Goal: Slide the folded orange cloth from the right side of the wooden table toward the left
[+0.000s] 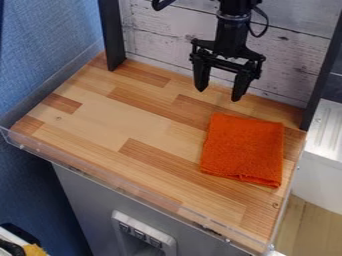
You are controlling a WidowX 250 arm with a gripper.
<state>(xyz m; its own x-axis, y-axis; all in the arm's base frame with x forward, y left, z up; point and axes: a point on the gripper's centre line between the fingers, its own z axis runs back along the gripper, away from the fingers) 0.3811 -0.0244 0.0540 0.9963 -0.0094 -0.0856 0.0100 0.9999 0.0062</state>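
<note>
My black gripper (218,95) hangs over the back of the wooden surface, its two fingers apart and nothing between them. An orange cloth (243,149), roughly square and lying flat, rests on the right part of the surface. The gripper is above and behind the cloth's upper left corner, not touching it.
The wooden tabletop (113,120) has a clear plastic rim (133,189) along its front. Behind it stands a whitewashed plank wall (167,30) between dark posts. A blue partition (47,45) is at the left, and a white container (320,155) stands beyond the right edge.
</note>
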